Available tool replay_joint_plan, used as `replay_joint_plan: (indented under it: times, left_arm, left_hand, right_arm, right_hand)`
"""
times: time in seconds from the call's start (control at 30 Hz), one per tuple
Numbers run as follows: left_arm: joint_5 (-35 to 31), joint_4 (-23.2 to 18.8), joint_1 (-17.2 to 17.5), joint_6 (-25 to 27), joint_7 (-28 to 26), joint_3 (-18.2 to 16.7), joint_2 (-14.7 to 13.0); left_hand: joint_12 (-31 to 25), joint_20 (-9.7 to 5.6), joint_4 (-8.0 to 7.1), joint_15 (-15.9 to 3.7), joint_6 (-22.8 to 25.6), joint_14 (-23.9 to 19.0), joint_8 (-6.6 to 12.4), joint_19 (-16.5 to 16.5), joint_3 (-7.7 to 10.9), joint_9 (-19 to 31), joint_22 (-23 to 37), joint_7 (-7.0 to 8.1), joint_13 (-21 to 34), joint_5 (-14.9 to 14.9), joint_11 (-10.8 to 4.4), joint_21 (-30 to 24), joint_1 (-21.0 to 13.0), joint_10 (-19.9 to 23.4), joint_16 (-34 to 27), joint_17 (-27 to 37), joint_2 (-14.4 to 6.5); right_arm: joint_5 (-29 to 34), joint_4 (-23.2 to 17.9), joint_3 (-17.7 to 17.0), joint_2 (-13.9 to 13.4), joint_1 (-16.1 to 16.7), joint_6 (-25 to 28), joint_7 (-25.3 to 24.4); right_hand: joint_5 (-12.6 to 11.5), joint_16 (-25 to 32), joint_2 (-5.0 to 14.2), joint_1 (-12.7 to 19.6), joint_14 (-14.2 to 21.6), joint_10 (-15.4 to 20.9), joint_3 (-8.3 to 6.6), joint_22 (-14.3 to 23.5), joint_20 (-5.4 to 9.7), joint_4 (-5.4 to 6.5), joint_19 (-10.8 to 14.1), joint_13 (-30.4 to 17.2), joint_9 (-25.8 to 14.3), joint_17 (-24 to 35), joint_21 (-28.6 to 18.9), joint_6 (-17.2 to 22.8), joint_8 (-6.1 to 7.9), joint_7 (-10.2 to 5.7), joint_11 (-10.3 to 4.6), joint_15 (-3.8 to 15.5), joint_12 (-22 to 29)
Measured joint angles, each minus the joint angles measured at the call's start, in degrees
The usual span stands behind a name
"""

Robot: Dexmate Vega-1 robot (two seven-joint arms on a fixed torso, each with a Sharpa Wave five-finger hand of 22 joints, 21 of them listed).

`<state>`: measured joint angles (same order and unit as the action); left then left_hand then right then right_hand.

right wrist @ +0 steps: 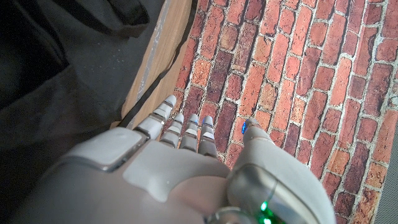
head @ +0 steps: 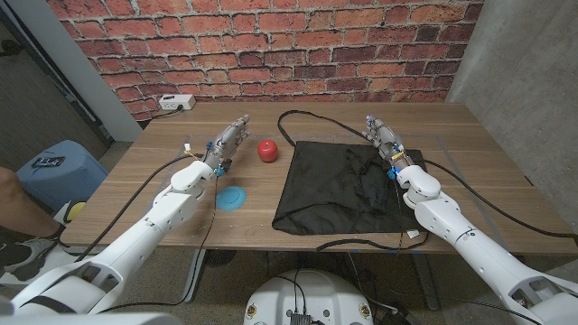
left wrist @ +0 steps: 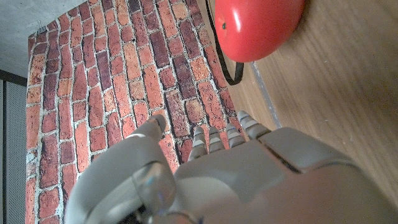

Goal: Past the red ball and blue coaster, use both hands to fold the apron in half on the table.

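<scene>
A black apron [head: 339,188] lies spread on the wooden table [head: 470,153], right of centre, its straps looping past the far edge and off the near edge. The dark cloth of the apron [right wrist: 56,81] also shows in the right wrist view. My right hand [head: 383,135] hovers over its far right corner, fingers stretched out and holding nothing. A red ball [head: 266,150] sits left of the apron, and my left hand [head: 231,137] reaches just left of it, fingers extended and empty. The red ball [left wrist: 258,28] looms close in the left wrist view. A blue coaster [head: 232,197] lies nearer the front.
A white power strip [head: 177,102] sits at the table's far left corner by the brick wall. A blue bin [head: 54,170] stands on the floor at the left, where part of a person [head: 13,212] shows at the picture's edge. Cables trail along both arms.
</scene>
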<state>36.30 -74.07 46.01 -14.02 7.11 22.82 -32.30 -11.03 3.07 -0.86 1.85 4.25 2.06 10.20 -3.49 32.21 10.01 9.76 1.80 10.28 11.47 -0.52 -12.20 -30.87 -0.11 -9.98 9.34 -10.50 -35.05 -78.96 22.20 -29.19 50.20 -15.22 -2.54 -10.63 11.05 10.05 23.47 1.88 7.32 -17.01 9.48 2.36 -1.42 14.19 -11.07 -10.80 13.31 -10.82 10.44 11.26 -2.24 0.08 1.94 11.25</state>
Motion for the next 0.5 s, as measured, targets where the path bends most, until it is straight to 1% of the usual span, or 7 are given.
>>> replay_joint_plan:
  times: [0.1,0.2,0.27,0.33,0.5]
  left_arm:
    - [-0.31,-1.03,0.28,0.64,-0.26,0.11,-0.47]
    - [-0.52,-2.57,0.68,1.35,-0.59,0.29,-1.04]
    - [-0.58,-3.35,0.87,1.48,-0.64,0.41,-1.32]
    - [-0.87,-4.21,1.10,2.19,-0.99,0.51,-1.60]
    - [-1.19,-6.24,1.71,2.80,-1.37,0.77,-2.29]
  left_hand:
    - [0.00,0.00,1.67,0.00,0.26,0.00,0.00,0.00,0.62,0.00,-0.17,0.25,0.00,0.44,0.00,0.35,-2.32,0.00,0.00,0.00,-0.36]
    - [0.00,0.00,2.79,0.00,0.51,0.00,0.00,0.00,1.00,0.00,-0.17,0.51,0.00,0.89,0.00,0.56,-2.72,0.00,0.00,0.00,0.05]
    - [0.00,0.00,3.13,0.00,0.56,0.00,0.00,0.00,1.25,0.00,-0.17,0.56,0.00,0.89,0.00,0.56,-2.77,0.00,0.00,0.00,0.09]
    - [0.00,0.00,3.83,0.00,0.56,0.00,0.00,0.00,1.37,0.00,-0.06,0.56,-0.01,0.89,0.00,0.56,-3.07,0.00,0.00,0.00,0.40]
    - [0.00,0.00,4.45,0.01,0.56,0.01,0.00,0.01,1.39,-0.01,0.00,0.56,-0.01,1.33,0.00,0.87,-3.24,0.00,0.00,0.01,0.56]
  right_arm:
    - [0.02,0.27,0.03,-0.02,-0.19,-0.11,0.33]
    - [0.04,0.64,0.04,-0.08,-0.43,-0.27,0.83]
    - [0.04,0.70,0.04,-0.09,-0.48,-0.35,1.10]
    - [0.04,1.14,0.04,-0.24,-0.77,-0.40,1.41]
    - [0.02,1.68,0.04,-0.44,-1.18,-0.54,2.19]
  right_hand:
    - [0.00,0.00,0.00,0.00,0.00,0.00,0.00,0.00,0.00,0.00,0.00,0.00,0.00,0.00,0.00,0.00,0.00,0.00,0.00,0.00,0.00]
    - [0.00,0.00,0.00,0.00,0.00,0.00,0.00,0.00,0.00,0.00,0.00,0.00,0.00,-0.12,0.00,0.00,0.00,0.00,0.00,0.00,0.00]
    - [0.00,0.00,0.00,0.00,0.00,0.00,0.00,0.00,0.00,0.00,0.00,0.00,0.00,-0.28,0.00,0.00,0.00,0.00,0.00,0.00,0.00]
    - [0.00,0.00,0.00,0.00,0.00,0.00,0.00,0.00,0.00,0.00,0.00,0.00,0.00,-0.28,0.00,0.00,0.00,0.00,0.00,0.00,0.00]
    - [0.00,0.00,-0.23,0.23,0.00,0.00,0.00,-0.01,0.00,0.00,0.00,0.00,0.01,-0.27,0.00,0.21,0.00,0.21,0.00,0.00,0.00]
